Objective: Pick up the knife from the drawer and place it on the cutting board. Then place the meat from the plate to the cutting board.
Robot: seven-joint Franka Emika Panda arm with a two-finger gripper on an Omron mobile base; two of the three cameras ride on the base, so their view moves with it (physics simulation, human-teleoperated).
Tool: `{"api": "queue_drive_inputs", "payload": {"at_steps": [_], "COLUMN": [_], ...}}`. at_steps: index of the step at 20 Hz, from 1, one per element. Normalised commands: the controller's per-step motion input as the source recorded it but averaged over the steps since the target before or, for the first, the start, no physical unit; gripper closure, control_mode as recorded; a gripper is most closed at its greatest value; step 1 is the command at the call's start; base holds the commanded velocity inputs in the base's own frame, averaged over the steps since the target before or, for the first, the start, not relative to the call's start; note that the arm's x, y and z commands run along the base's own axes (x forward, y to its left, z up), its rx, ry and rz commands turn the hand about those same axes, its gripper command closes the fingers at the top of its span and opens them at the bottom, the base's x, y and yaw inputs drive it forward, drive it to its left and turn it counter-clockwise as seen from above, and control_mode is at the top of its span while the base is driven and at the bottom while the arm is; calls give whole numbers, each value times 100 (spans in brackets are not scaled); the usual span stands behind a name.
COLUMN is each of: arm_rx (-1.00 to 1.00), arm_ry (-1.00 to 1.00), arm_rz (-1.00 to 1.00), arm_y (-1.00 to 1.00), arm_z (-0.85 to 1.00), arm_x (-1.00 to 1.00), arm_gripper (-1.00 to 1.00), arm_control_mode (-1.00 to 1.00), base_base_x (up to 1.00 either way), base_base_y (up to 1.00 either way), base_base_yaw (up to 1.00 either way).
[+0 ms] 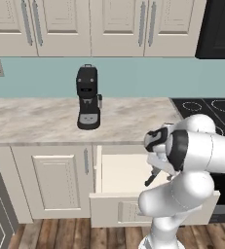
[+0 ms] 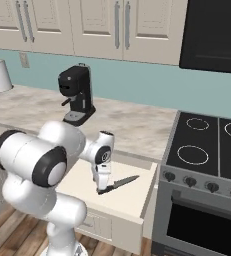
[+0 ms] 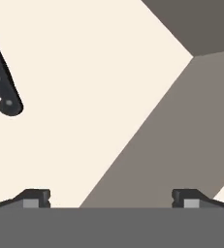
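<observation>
Drawer (image 2: 137, 200) pulled out – knife (image 2: 118, 184) flat inside, hand (image 2: 101, 189) at its handle.

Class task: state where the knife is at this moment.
The knife lies flat on the floor of the open drawer, left of the stove in the right base view, just beside the lowered open gripper.

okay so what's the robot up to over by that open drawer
The white arm has lowered its claw into the open drawer, going for the knife lying on the drawer floor. The claw is wide open and holds nothing; in the hand view the knife's black handle lies off to one side of the fingertips, not between them. The knife hasn't been picked up yet.
</observation>
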Motion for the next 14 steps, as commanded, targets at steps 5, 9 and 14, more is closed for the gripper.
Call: {"api": "queue_drive_inputs", "payload": {"at_steps": [5,9,14], "arm_rx": [0,0,0], "arm_ry": [-4,-9,-7], "arm_rz": [11,13,11], "arm_y": [0,-4,-11], "arm_z": [-32,-34,-29], "arm_x": [29,7,13], "arm_gripper": [-100,-100,-100], "arm_control_mode": [-100,-100,-100], "base_base_x": [0,0,0], "base_base_y": [0,0,0], "base_base_yaw": [0,0,0]}}
